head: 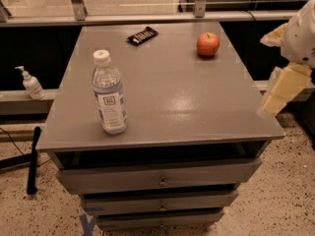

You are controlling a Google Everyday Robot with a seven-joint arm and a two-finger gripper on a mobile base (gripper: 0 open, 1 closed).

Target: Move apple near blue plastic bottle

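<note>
**Apple and bottle sit well apart, claw off to the side**

The grey, flat-topped desk point(187, 97) with its stack of drawers point(160, 178) fills most of the room from where I stand. Its top serves as the whole working surface.

The robot's cream-and-white claw point(276, 93) hangs beyond the desk's right edge, clear of everything. I'd guess it is moving in toward the desk, as the arm has an open path in. The claw is fully open, and it holds nothing that I can see.

The tall clear plastic bottle with a white cap and pale blue label point(109, 97) stands upright near the front left.

The round red-orange apple point(208, 44) rests at the back right, stem up, with a yellowish patch and a faint shine. It is far from the bottle and much shorter than it, so the move looks not yet begun.

A dark wrapped snack bar point(142, 35) lies at the back, between the two but away from both.

A small white pump dispenser point(31, 83) sits on a ledge to the left, off the desk.
</note>
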